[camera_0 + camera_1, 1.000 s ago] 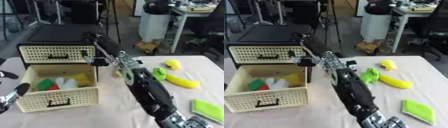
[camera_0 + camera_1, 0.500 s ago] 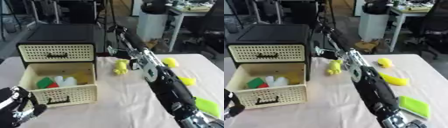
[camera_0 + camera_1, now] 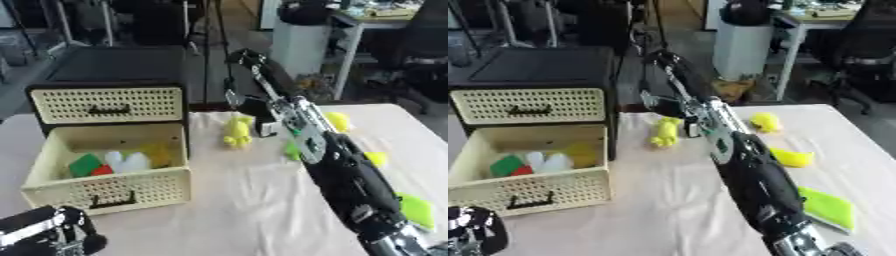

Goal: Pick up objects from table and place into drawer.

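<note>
Counting yellow objs on table (image 3: 667,210): 3 | open drawer (image 3: 105,192): 1

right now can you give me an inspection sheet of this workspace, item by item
surface: table under a pale cloth.
job's things: open lower drawer holds green, red, white and yellow pieces; yellow toy lies on the cloth; more yellow and green pieces to the right, one flat green piece near the edge.
clutter: nothing seen.
hands: right hand beside the yellow toy, fingers unclear; left hand low at the left corner, fingers unclear.
cables: nothing seen.
surroundings: closed upper drawer; white cylinder and office chair behind.
</note>
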Controlling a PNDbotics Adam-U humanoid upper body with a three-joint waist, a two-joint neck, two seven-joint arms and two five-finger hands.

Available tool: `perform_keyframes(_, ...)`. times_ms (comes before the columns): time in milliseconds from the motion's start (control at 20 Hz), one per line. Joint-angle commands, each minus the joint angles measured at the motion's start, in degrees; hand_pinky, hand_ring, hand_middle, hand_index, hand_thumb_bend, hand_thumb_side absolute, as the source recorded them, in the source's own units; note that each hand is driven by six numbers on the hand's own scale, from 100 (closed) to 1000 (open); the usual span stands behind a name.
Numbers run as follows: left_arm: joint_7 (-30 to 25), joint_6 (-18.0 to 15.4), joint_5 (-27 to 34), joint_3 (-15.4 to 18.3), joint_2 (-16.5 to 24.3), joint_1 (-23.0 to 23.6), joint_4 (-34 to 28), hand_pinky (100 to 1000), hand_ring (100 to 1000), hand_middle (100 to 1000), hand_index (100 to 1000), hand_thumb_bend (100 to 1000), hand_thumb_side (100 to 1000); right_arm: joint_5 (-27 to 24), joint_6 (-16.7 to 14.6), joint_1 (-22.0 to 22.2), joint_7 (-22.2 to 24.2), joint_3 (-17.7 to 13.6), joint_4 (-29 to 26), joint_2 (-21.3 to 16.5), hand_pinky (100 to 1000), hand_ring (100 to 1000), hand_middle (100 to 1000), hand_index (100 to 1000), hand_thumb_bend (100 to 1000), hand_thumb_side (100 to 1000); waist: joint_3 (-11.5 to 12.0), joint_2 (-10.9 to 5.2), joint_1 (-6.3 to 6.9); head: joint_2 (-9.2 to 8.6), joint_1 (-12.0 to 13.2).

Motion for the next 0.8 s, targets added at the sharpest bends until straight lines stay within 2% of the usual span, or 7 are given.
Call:
perform_keyframes(50, 0.28, 0.34, -2.87, -1.62, -0.69, -2.73, 3.66, 613, 726, 821, 831, 593, 1000, -0.77, 0.06, -0.96, -0.08, -0.47, -1.54, -1.32, 877, 841, 800, 826, 100, 450, -0.34, -0.33, 0.17, 0.53, 0.37)
perform_keyframes(250, 2.53, -0.60, -5.78, -2.63, -3.40, -5.24, 8.72, 728, 804, 890, 896, 570, 1000, -1.10, 0.13, -1.10, -0.19, -0.48, -1.88, -1.12, 879, 838, 796, 827, 100, 450, -0.98, -0.07, -0.02, 0.30, 0.65)
perform_keyframes(350, 4.71, -1.19, -7.54, -2.65, -4.76, -6.46, 11.13, 755, 823, 905, 909, 558, 1000, -1.25, 0.14, -1.17, -0.23, -0.46, -2.08, -1.00, 879, 838, 796, 827, 100, 451, -1.29, 0.07, -0.12, 0.16, 0.79)
perform_keyframes(800, 18.22, -1.56, -17.10, 1.46, -8.50, -10.31, 18.97, 768, 836, 910, 918, 526, 1000, -1.42, 0.11, -1.24, -0.09, -0.43, -2.26, -0.70, 881, 838, 795, 828, 100, 455, -2.19, 0.72, -0.60, -0.37, 1.12)
